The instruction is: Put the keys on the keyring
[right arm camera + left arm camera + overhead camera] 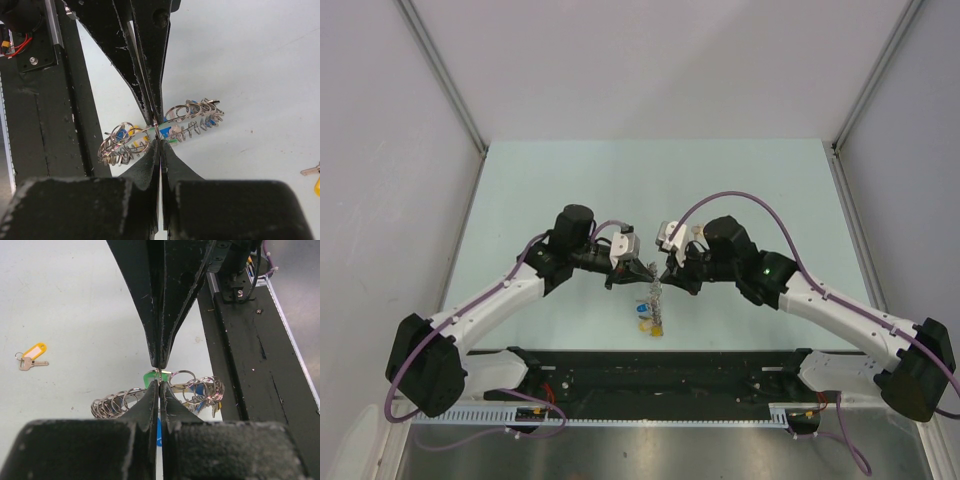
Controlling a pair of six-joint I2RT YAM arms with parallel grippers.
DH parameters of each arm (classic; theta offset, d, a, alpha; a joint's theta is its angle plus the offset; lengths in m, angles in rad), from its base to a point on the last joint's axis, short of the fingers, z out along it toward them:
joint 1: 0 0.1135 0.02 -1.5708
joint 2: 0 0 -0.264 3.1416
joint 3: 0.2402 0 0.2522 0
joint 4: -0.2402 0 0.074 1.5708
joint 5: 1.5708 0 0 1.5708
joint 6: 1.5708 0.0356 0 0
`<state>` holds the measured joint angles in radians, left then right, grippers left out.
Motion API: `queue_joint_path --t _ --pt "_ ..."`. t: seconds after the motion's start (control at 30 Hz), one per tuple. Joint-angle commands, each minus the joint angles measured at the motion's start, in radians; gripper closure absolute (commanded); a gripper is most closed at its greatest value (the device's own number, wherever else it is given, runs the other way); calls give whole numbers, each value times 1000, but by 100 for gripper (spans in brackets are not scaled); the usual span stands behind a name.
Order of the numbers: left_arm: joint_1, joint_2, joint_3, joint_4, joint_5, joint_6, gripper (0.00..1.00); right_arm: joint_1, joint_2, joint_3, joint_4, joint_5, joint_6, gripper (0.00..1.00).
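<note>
Both grippers meet tip to tip at mid-table. My left gripper (648, 272) (160, 383) is shut, its tips pinching the thin wire of the keyring (653, 308) (114, 404) (192, 112). From the opposite side my right gripper (663, 272) (159, 141) is shut on the same wire. The bundle of silver rings with blue and yellow heads spreads to both sides of the tips. A green key head (149, 377) shows just behind the pinch point. A yellow-headed key (31, 356) (315, 176) lies alone on the table, apart from both grippers.
The black base rail (660, 365) (250, 365) (45, 125) runs along the near table edge, close to the bundle. Pale green tabletop (650, 190) stretches behind the arms, bounded by grey walls on both sides.
</note>
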<state>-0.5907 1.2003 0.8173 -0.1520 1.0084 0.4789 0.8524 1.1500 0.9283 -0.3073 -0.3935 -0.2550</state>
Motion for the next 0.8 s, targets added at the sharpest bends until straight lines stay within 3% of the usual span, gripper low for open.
queue_joint_path --t 0.0,0.37,0.77 --pt "-14 -31 17 45 64 24 100 -12 -9 33 53 -34 23 100" --pt "-14 -68 3 49 -1 44 100 -45 -35 26 -16 -50 33 100" --pt "-12 -71 0 62 7 32 100 -65 -70 -2 27 -153 60 100"
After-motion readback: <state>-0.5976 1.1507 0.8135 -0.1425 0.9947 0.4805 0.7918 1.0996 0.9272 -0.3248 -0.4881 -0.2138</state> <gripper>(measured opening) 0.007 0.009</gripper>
